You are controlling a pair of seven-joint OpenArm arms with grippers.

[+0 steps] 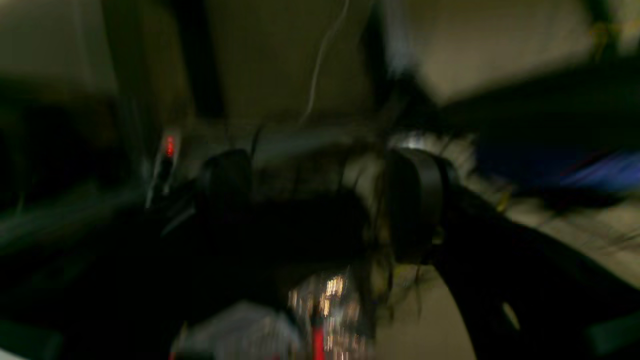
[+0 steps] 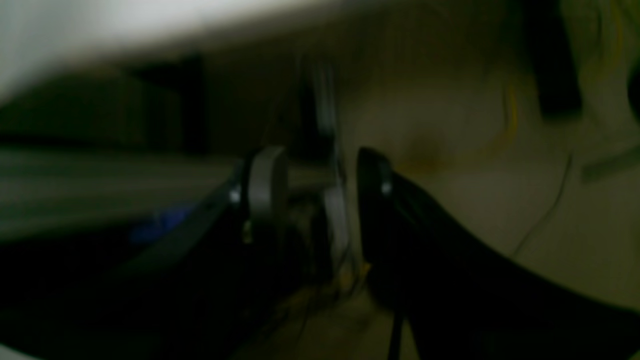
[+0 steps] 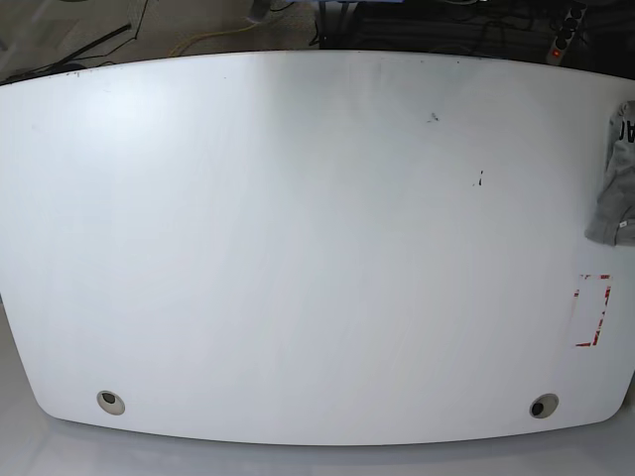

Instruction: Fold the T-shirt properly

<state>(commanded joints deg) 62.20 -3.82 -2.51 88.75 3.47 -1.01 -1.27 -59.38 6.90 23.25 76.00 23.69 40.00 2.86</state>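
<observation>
T-shirt (image 3: 619, 178): grey, bunched at the far right edge of the table, cut off by the frame; part of a black letter showing near its top; a small white tag at its lower edge
Table (image 3: 298, 248): white, wide, curved front edge; two round grommets near the front corners, left (image 3: 111, 402) and right (image 3: 543, 406); small dark specks right of centre
Red marking (image 3: 593, 310): rectangular outline of red on the table, just below the T-shirt, apart from it
Arms: neither seen in the base view
Left gripper (image 1: 320, 200): seen only by its own wrist camera, badly blurred and dark; two black fingers standing apart with a gap between, nothing visibly between them; tilted up toward a dim beige background with a thin pale cable
Right gripper (image 2: 320, 195): blurred and dark as well; a grey pad (image 2: 267, 185) on one side, a black finger (image 2: 372, 190) on the other, spread with a clear gap; nothing held
Behind the table: dark floor, cables, a power strip at top right (image 3: 566, 30)
</observation>
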